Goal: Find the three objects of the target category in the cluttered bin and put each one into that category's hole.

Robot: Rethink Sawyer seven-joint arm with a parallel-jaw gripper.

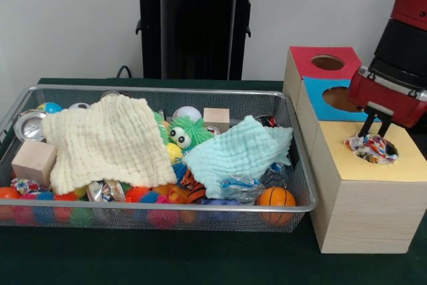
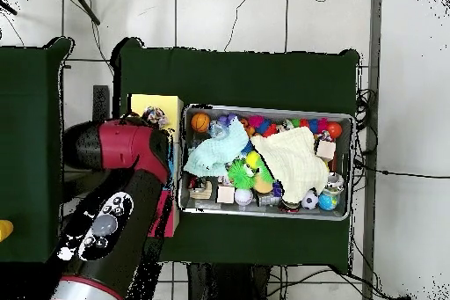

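Three boxes are standing in a row beside the wire bin (image 1: 303, 195), each with a round hole in its top: red box (image 1: 303, 58), blue box (image 1: 319, 91), and yellow box (image 1: 407, 158) nearest the camera in the front view.

Item, claw (image 1: 375, 125): hanging directly over the yellow box's hole, its two dark fingers (image 1: 366, 123) pointing down and standing slightly apart. Nothing is pinched between them, so it is reading as released.

Item, multicoloured scrunched fabric piece (image 1: 371, 147): sitting just beneath the claw, bunched in the mouth of the hole and spilling over its rim. It is judged to be one target-category object, dropped here because this hole belongs to its category; it is appearing not fully sunk. The overhead view is showing the same bundle (image 2: 155, 118) at the box top, beside the arm (image 2: 114, 200).

Item, bin contents, all well off to the claw's side: a cream cloth (image 1: 107, 141) and a pale blue cloth (image 1: 237, 151) are draping over the clutter, likely hiding further targets. A green fuzzy toy with eyes (image 1: 183, 133), a small orange basketball (image 1: 276, 197), wooden blocks (image 1: 32, 159) and spiky balls (image 1: 137, 195) are lying among them.

Judgement: the deposit step is nearly finished; further searching under the cloths is probably remaining.
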